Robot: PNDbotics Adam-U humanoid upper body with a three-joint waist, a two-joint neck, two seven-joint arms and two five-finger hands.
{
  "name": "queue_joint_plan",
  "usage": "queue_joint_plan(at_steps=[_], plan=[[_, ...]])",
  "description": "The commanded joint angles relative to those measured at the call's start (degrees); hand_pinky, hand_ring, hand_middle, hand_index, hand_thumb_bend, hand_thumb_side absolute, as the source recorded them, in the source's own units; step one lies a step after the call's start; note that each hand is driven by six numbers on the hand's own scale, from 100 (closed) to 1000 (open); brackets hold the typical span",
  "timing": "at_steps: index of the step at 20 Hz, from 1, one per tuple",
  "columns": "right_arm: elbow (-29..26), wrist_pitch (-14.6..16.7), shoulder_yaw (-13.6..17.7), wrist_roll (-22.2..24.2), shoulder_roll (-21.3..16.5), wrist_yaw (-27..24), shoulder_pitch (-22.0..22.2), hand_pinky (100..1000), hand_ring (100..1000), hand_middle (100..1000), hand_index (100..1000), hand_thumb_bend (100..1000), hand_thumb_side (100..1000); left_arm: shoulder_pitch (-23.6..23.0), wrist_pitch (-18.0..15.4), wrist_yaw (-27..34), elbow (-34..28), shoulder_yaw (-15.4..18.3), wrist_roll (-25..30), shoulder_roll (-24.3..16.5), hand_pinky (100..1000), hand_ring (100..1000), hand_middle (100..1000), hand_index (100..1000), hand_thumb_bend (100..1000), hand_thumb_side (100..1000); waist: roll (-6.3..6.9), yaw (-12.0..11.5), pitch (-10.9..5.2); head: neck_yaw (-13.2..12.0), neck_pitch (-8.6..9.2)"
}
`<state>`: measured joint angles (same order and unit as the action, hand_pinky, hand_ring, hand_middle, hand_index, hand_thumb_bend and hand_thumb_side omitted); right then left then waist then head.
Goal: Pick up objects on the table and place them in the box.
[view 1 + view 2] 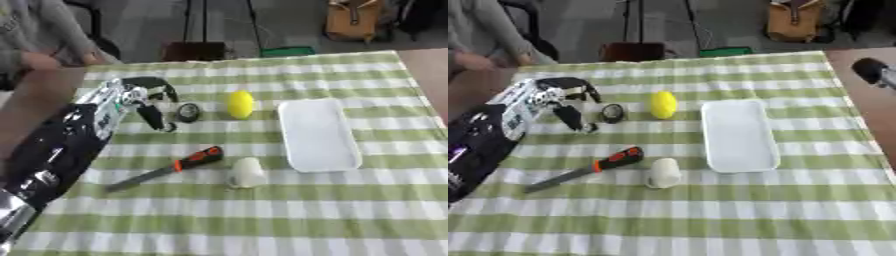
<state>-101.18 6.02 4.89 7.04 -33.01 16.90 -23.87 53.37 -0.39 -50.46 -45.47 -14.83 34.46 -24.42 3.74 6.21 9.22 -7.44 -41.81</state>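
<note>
My left hand [147, 98] comes in from the left and hovers over the table's left part, open, with its fingers [154, 118] pointing right and slanting down. Just right of those fingers lies a small dark round object [188, 112]; I cannot tell whether they touch it. A yellow oval object [241, 104] stands beside that. The white shallow box [319, 135] lies right of centre with nothing in it. A knife [166, 170] with an orange and black handle lies near the front, and a white cup [248, 172] lies on its side next to it. A dark part of my right hand [874, 71] shows at the right edge.
The table carries a green and white checked cloth [262, 215]. A person sits at the far left edge, apart from the objects. A brown bag [354, 20] and a dark box [194, 51] stand on the floor beyond the table.
</note>
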Motion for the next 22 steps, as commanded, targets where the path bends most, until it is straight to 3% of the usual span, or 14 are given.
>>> queue_joint_plan(at_steps=[1, 9, 22], plan=[[-0.32, 0.05, 0.43, -0.09, -1.4, 0.01, -0.74, 530, 589, 668, 851, 700, 524, 1.94, -2.61, -3.14, 2.3, 3.95, -0.13, -0.02, 822, 838, 853, 847, 434, 228, -0.33, 0.02, -0.94, 0.08, -0.07], [-0.31, 0.13, 0.35, 0.04, -1.23, -0.07, -1.11, 530, 589, 667, 852, 700, 522, 3.49, -5.82, -9.38, 3.67, 7.21, -2.46, 3.18, 818, 832, 853, 852, 420, 232, -0.4, 0.85, -0.43, -0.32, 0.37], [-0.36, 0.22, 0.21, 0.25, -1.06, -0.18, -1.66, 530, 588, 667, 852, 699, 520, 5.0, -5.67, -11.11, 3.87, 7.8, -2.12, 4.81, 826, 837, 859, 861, 412, 260, -0.17, 2.04, 0.23, -0.88, 0.85]])
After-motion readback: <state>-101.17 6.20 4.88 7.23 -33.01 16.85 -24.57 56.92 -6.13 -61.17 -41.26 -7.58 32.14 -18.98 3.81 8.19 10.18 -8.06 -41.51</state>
